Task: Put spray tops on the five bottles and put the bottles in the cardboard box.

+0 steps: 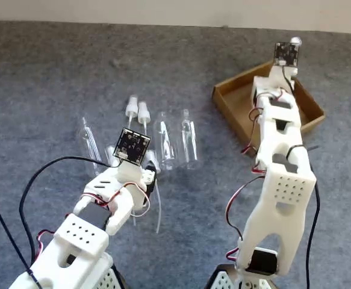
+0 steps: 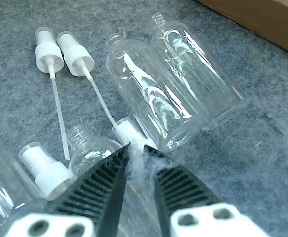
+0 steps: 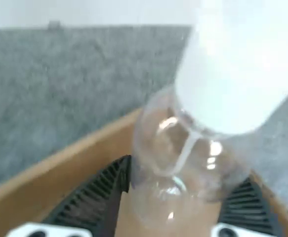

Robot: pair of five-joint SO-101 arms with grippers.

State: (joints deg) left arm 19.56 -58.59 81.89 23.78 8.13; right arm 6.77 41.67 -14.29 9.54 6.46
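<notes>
Clamped on a capped spray bottle above the cardboard box at upper right, the right gripper should lower before releasing; the left gripper pinches a spray top

Robotics lab bench: a grey felt mat under the cardboard box. Beside the box are a bare-wired white left arm and right arm, with a plain wall beyond.

Capped clear bottle above cardboard box
</notes>
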